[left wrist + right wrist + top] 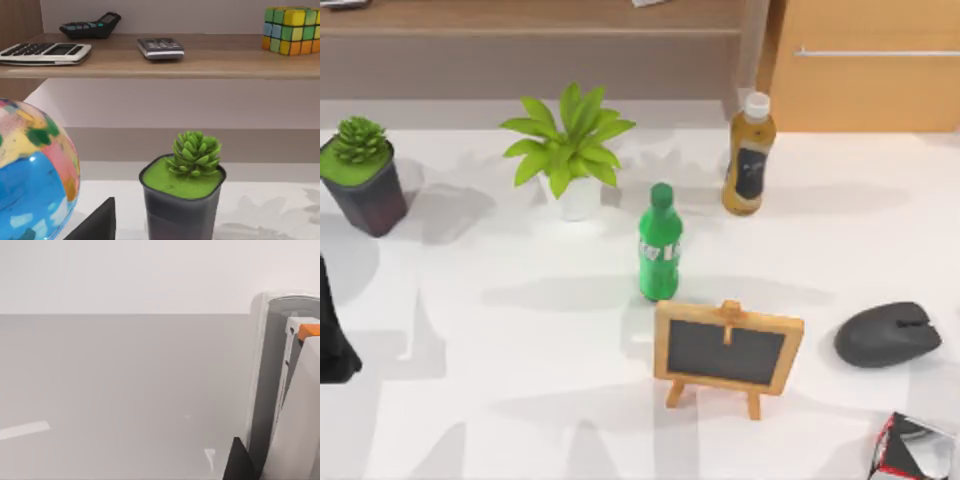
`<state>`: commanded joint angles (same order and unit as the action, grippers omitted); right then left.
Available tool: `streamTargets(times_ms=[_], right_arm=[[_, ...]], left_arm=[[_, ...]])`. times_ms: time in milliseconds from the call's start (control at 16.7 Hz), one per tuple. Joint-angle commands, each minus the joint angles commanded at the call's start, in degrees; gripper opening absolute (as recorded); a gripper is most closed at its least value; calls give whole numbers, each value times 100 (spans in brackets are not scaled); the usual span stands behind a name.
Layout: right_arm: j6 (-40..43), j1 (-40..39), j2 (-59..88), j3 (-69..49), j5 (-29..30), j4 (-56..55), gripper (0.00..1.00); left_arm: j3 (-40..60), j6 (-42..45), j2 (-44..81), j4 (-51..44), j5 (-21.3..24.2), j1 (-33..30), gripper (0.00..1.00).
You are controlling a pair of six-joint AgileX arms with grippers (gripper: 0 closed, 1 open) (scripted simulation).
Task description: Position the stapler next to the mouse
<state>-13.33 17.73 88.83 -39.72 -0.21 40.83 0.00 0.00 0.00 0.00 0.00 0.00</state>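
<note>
- Risk: the stapler (915,448) sits right at the desk's (520,330) 5 o'clock corner, so a clumsy grab could knock it off the edge or shove the mouse (888,335).
- The mouse lies at 4 o'clock, near the stapler but not touching it.
- The left arm (332,345) is parked at 9 o'clock, well apart from both.
- I cannot tell whether either pincer is apart or together.

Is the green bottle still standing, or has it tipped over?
Upright. In the top view the green bottle stands on its base with its cap up, on the table just behind the small chalkboard.
</note>
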Motion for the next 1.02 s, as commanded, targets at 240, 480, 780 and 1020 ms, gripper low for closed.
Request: streamTargets(times_ms=[240, 480, 780, 1020], right_arm=[[0, 0, 0, 0, 0, 0, 0], [0, 0, 0, 0, 0, 0, 0], [-6, 10, -84, -97, 3, 197, 0], [2, 10, -264, -280, 4, 556, 0]], left_arm=[[0, 0, 0, 0, 0, 0, 100], [0, 0, 0, 0, 0, 0, 100], [0, 0, 0, 0, 0, 0, 100], [0, 0, 0, 0, 0, 0, 100]])
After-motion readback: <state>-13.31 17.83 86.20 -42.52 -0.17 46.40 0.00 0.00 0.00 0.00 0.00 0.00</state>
